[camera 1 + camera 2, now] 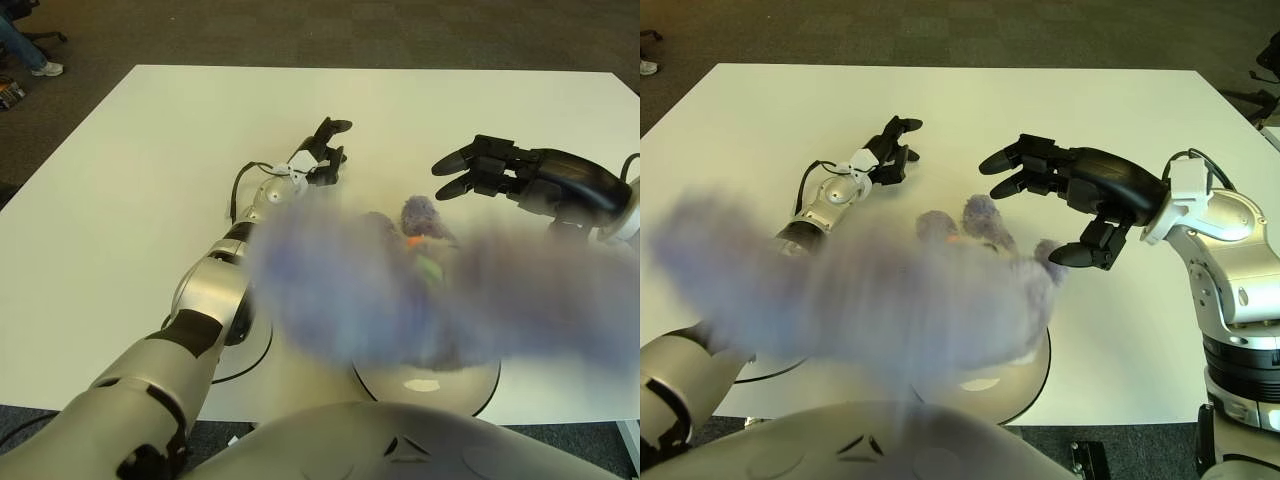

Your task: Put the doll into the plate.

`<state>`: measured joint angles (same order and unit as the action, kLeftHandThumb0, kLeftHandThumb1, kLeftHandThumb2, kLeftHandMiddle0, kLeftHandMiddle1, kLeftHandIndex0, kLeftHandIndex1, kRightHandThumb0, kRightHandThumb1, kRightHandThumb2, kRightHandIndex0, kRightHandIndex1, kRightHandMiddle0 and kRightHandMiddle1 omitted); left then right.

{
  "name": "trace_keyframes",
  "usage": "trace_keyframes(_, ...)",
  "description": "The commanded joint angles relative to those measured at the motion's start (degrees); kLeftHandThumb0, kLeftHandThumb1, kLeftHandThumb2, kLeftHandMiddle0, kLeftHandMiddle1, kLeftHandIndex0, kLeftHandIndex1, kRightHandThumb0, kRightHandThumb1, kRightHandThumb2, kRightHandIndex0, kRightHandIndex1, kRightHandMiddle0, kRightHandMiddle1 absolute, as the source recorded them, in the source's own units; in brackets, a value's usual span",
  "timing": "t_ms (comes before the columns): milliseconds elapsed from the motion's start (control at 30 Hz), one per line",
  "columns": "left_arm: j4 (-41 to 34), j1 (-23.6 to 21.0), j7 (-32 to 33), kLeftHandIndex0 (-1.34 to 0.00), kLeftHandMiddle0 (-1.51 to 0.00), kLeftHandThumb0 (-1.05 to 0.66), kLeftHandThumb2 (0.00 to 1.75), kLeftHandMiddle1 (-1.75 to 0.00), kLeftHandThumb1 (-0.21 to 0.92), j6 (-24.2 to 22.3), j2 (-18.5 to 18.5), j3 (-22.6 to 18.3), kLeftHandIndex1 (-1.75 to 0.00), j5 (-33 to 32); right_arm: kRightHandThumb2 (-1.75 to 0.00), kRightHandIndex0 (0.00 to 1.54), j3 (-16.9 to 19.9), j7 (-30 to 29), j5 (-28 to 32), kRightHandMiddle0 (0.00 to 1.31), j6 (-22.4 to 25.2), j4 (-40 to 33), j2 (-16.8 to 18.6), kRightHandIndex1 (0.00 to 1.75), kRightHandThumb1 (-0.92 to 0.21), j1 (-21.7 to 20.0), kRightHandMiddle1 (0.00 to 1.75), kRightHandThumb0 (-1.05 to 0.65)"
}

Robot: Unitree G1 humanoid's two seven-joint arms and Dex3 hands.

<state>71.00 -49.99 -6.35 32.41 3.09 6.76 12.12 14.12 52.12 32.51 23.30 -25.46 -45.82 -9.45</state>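
Fingers point(1015, 158) of the right hand point(1080, 190) were spread, gripping nothing; the blurred doll point(890, 290) lay over the plate point(1025, 375); left hand point(325, 155) idle, fingers loose.

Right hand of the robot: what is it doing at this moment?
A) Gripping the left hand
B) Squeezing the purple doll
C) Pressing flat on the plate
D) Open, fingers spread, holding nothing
D: the right hand hangs with fingers spread and nothing between them, while the purple doll shows as a blur over the plate below it.
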Motion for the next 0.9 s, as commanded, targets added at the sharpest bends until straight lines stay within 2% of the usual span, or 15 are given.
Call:
trace_keyframes(0,0.25,-1.13,0.14,0.00,-0.34,-0.96,1.00,-0.92,0.92,-0.32,0.11,-0.29,-0.80,0.07,-0.79,0.02,1.80,0.02,4.39,0.00,0.91,0.71,2.12,0.89,-0.42,0.18,0.81,-0.78)
trace_keyframes(100,0.26,-1.13,0.29,0.00,-0.33,-0.95,1.00,-0.91,0.92,-0.31,0.05,-0.24,-0.81,0.14,-0.76,0.02,2.63,-0.62,6.47,0.00,1.06,1.03,3.44,0.79,-0.46,0.32,0.78,-0.80)
trace_keyframes(167,0.27,-1.13,0.38,0.00,-0.33,-0.95,1.00,-0.90,0.92,-0.31,0.02,-0.22,-0.81,0.18,-0.73,0.03,3.42,-2.10,7.72,0.00,2.92,0.76,3.55,0.75,-0.49,0.90,0.79,-0.81)
trace_keyframes(333,0.24,-1.13,0.43,0.00,-0.31,-0.96,1.00,-0.89,0.92,-0.25,0.00,-0.32,-0.80,0.10,-0.66,0.06,4.94,-0.84,8.87,0.00,10.28,8.46,-1.87,0.69,-0.58,-0.62,0.82,-0.86)
trace_keyframes(400,0.24,-1.12,0.50,0.00,-0.31,-0.96,1.00,-0.89,0.92,-0.20,-0.01,-0.35,-0.79,0.09,-0.63,0.08,5.71,-1.14,10.17,0.00,13.03,8.19,-3.20,0.71,-0.61,-0.92,0.83,-0.87)
trace_keyframes(467,0.23,-1.10,0.65,0.00,-0.31,-0.96,0.99,-0.89,0.92,-0.10,-0.02,-0.36,-0.79,0.11,-0.59,0.10,8.68,-2.95,13.06,0.00,15.77,5.58,-3.08,0.75,-0.66,0.38,0.86,-0.88)
trace_keyframes(533,0.21,-1.08,0.80,0.00,-0.32,-0.96,0.99,-0.89,0.92,-0.02,-0.01,-0.31,-0.78,0.19,-0.56,0.13,16.77,-11.17,16.55,0.00,14.94,-9.68,3.19,0.75,-0.71,9.26,0.90,-0.88)
trace_keyframes(567,0.21,-1.08,0.86,0.00,-0.32,-0.96,0.99,-0.89,0.92,-0.02,0.02,-0.25,-0.78,0.26,-0.53,0.17,19.97,-13.93,14.41,0.00,11.17,-14.42,7.77,0.70,-0.76,13.96,0.92,-0.88)
trace_keyframes(600,0.21,-1.07,0.90,0.00,-0.33,-0.96,0.99,-0.90,0.92,-0.02,0.04,-0.21,-0.78,0.30,-0.53,0.20,21.88,-15.61,12.72,0.00,8.47,-17.04,10.73,0.66,-0.82,16.98,0.96,-0.89)
trace_keyframes(633,0.21,-1.07,0.92,0.00,-0.33,-0.96,0.99,-0.90,0.92,-0.03,0.05,-0.18,-0.78,0.32,-0.54,0.22,22.53,-16.13,11.42,0.00,6.85,-17.55,12.14,0.64,-0.86,18.29,0.98,-0.90)
trace_keyframes(733,0.20,-1.06,0.92,0.00,-0.36,-0.96,1.00,-0.91,0.92,-0.07,0.12,-0.11,-0.79,0.39,-0.63,0.27,21.10,-25.72,0.09,0.00,2.63,-25.72,17.13,0.65,-0.90,20.48,1.08,-0.91)
trace_keyframes(767,0.20,-1.05,0.91,0.00,-0.36,-0.96,1.00,-0.92,0.92,-0.07,0.16,-0.10,-0.79,0.40,-0.65,0.28,18.75,-28.76,-4.52,0.00,1.20,-26.78,17.66,0.65,-0.90,19.36,1.10,-0.92)
trace_keyframes(867,0.23,-1.09,0.81,0.00,-0.38,-0.97,1.00,-0.92,0.92,-0.13,0.19,-0.10,-0.80,0.36,-0.73,0.33,15.13,-31.26,-9.60,0.00,-1.66,-24.28,17.79,0.68,-0.92,16.37,1.16,-0.93)
